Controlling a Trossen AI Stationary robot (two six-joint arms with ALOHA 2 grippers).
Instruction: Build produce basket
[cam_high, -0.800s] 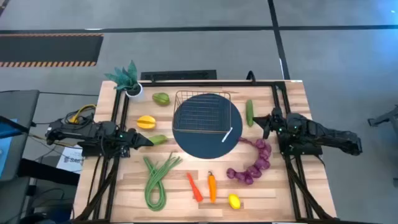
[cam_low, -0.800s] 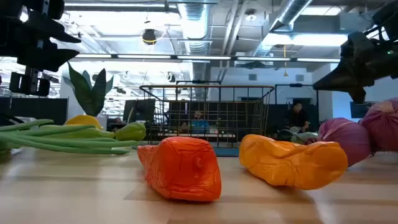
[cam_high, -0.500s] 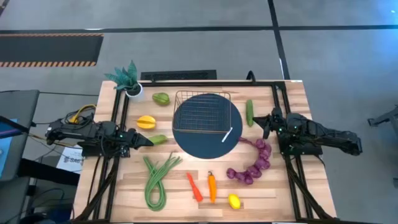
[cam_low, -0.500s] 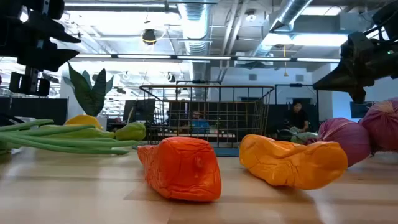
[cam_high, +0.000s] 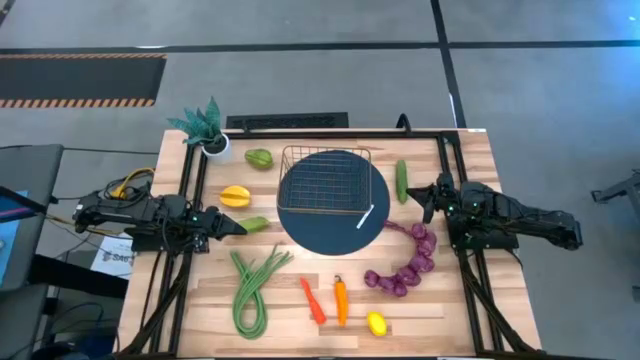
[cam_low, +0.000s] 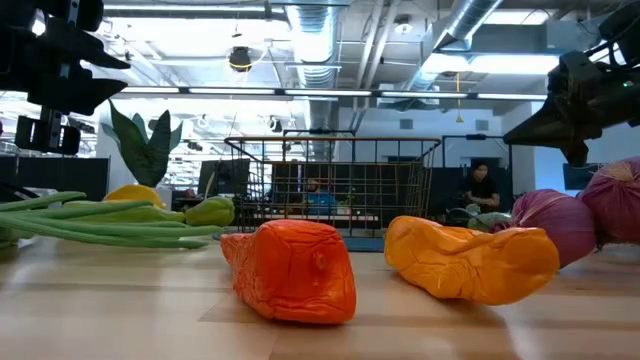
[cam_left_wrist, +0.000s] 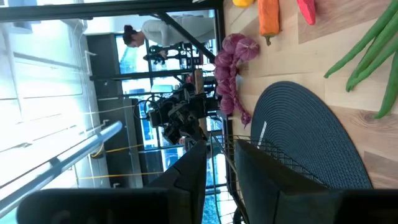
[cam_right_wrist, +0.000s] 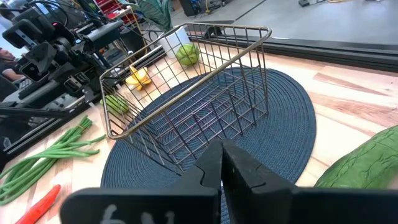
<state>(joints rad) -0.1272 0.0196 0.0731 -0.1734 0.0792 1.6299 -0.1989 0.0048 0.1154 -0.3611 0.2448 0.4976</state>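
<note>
The wire basket (cam_high: 325, 178) stands on the far part of a round dark blue mat (cam_high: 335, 228); the right wrist view shows the basket (cam_right_wrist: 193, 93) with nothing in it. Produce lies around it on the table: green fruits (cam_high: 259, 158) (cam_high: 254, 225), a yellow fruit (cam_high: 235, 195), green beans (cam_high: 252, 285), a red pepper (cam_high: 313, 300), an orange pepper (cam_high: 341, 300), a lemon (cam_high: 376, 323), red onions (cam_high: 405, 262) and a cucumber (cam_high: 402, 181). My left gripper (cam_high: 240, 228) hovers left of the mat, a narrow gap between its fingers (cam_left_wrist: 219, 149). My right gripper (cam_high: 420, 195), raised near the cucumber, is shut (cam_right_wrist: 222, 152).
A spiky plant in a white pot (cam_high: 207, 130) stands at the far left corner. A small white strip (cam_high: 365, 217) lies on the mat's right part. Black frame rails run along the table's left, right and far sides. People show in the room behind the table (cam_low: 480, 190).
</note>
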